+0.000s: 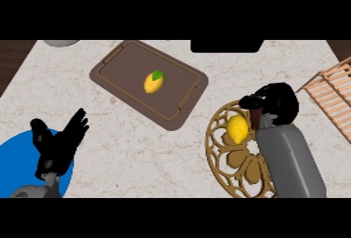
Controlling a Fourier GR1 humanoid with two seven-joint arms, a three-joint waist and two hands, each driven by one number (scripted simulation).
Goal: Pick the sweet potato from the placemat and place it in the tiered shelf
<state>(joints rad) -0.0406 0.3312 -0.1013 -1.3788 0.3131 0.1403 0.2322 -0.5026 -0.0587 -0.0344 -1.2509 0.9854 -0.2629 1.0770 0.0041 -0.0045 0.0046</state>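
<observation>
My right robot hand [274, 104] is curling, holding the sweet potato, at the gold mat's [223, 160] twelve o'clock edge. My left robot hand [60, 139] is resting spread.

A pale marbled counter [137, 148] filled most of the view. Dark wood [14, 58] showed past its upper left edge and again at the upper right corner. Light fell evenly, with soft shadows.
</observation>
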